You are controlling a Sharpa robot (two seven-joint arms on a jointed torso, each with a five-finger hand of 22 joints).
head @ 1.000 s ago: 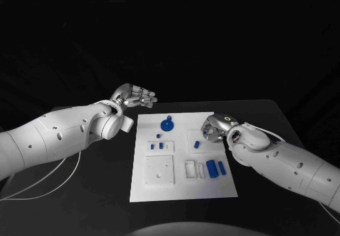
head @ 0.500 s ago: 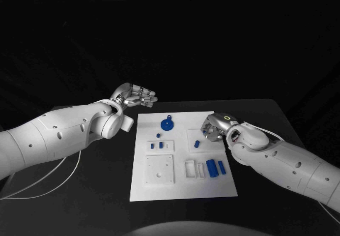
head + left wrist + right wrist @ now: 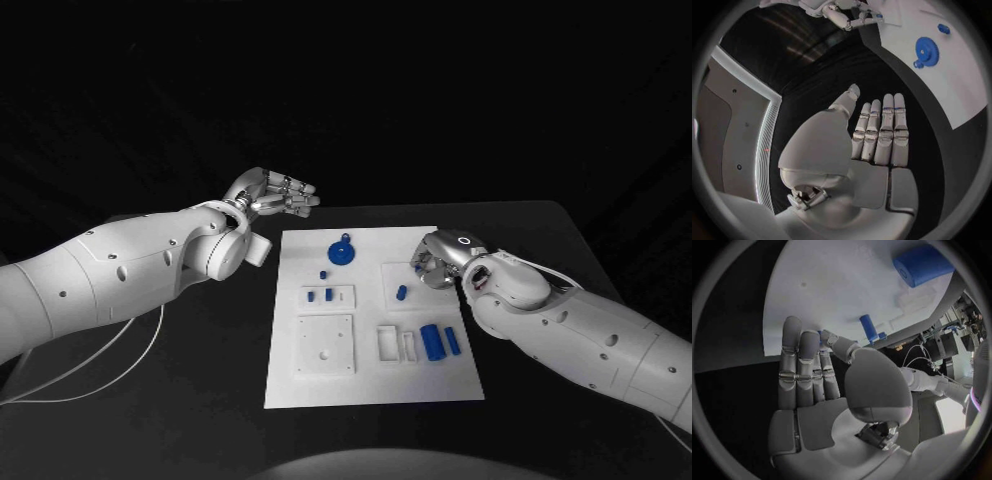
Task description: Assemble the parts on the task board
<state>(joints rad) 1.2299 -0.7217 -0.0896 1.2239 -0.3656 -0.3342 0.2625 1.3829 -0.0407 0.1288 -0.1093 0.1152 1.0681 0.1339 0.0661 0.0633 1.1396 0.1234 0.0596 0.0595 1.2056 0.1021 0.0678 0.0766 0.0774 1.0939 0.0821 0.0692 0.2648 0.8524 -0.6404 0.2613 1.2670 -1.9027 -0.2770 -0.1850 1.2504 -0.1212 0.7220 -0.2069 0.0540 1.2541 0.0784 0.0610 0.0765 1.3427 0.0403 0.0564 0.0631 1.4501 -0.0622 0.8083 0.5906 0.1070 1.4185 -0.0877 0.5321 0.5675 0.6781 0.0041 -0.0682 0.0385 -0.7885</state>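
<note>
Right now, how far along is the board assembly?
Early. Done: two small blue pieces in the slotted white plate. The blue gear sits at the far end of the task board; two blue cylinders lie loose near its right edge, small blue pieces mid-board. In hand: the right hand hovers over the board's right side near a small blue peg, fingers closed on a small blue piece. The left hand is off the board, holding nothing. Left: seemingly all other placements.
</note>
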